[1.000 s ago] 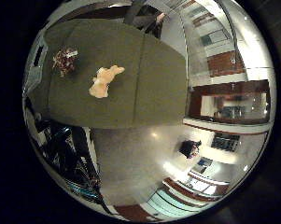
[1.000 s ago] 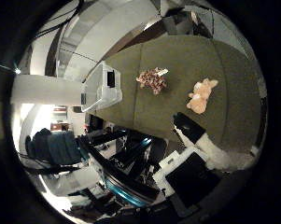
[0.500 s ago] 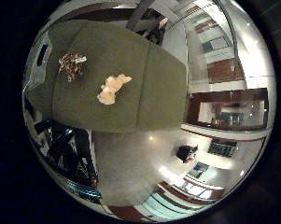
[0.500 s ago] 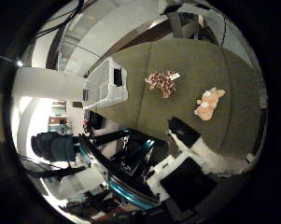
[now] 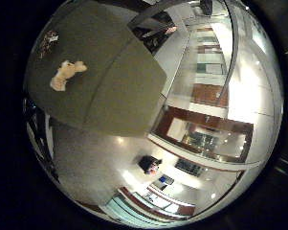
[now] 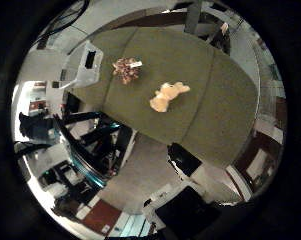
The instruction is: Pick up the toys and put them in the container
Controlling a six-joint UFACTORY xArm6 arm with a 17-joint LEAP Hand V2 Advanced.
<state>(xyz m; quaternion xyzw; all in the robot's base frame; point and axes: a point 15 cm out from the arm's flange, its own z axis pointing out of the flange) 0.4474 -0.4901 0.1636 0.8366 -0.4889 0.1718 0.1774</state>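
Observation:
A cream plush toy point(image 6: 167, 96) lies near the middle of the green table point(image 6: 220, 100). A brown spotted toy point(image 6: 126, 69) with a white tag lies a short way from it, toward the white container point(image 6: 87, 70) at the table's edge. Both toys look small, so my palm is well away from them and from the table. A black and white part of my hand point(image 6: 184, 160) shows beyond the table's near edge, touching nothing. The little finger side view shows the same cream toy point(image 5: 66, 74) and brown toy point(image 5: 49, 38) on the table.
Dark stands and equipment point(image 6: 95, 145) crowd the floor beside the table near the container. Shiny floor point(image 5: 110, 158), glass walls and wood panels point(image 5: 205, 134) lie past the table's far side.
Both views have swung round, so the camera has moved. The toys and the container keep their places on the table. Nothing has been taken hold of.

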